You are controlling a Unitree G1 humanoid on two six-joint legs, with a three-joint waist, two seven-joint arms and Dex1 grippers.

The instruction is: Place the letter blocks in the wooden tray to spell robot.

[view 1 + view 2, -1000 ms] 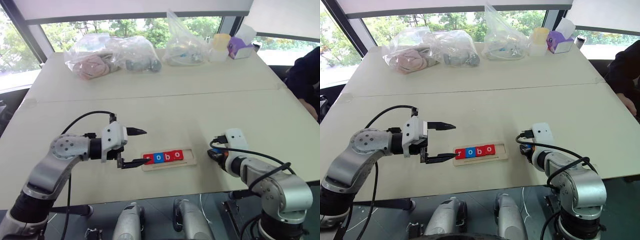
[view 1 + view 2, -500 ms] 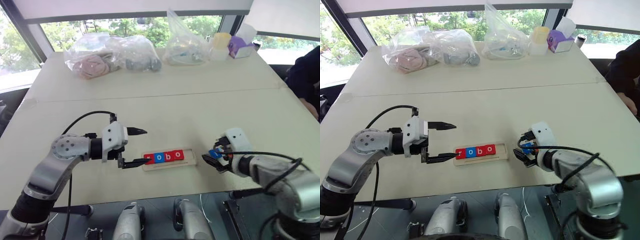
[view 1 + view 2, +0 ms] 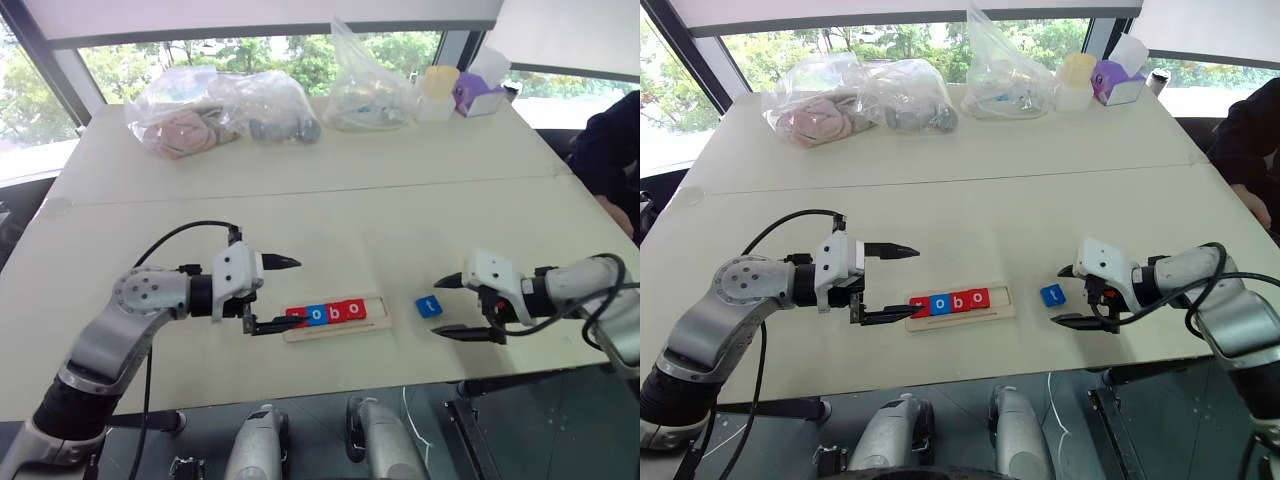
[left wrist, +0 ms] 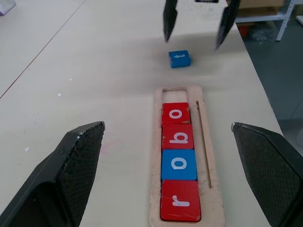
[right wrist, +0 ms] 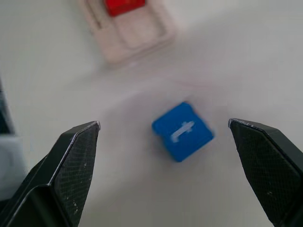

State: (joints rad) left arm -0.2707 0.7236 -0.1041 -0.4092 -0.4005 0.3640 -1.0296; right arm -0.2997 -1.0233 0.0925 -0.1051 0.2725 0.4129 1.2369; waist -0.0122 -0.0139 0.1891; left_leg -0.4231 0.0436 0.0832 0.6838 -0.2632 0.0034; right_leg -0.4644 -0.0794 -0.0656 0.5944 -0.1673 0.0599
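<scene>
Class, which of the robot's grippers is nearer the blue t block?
Right. The right gripper sits open just beside the blue t block; the left gripper is beyond the wooden tray, at its far end.

Looks like office/lab rm: big tables (image 3: 330, 190), window wall (image 3: 280, 55), shelving (image 4: 265, 12).

Pale wooden tray (image 4: 206, 156) showing four tiles, red r (image 4: 180, 206), blue o (image 4: 179, 164), red b (image 4: 178, 136), red o (image 4: 175, 113), blue t tile (image 3: 429, 306) lying at its three o'clock, all lettering showing white, cream table (image 3: 330, 210), black fingers (image 5: 71, 165)
</scene>
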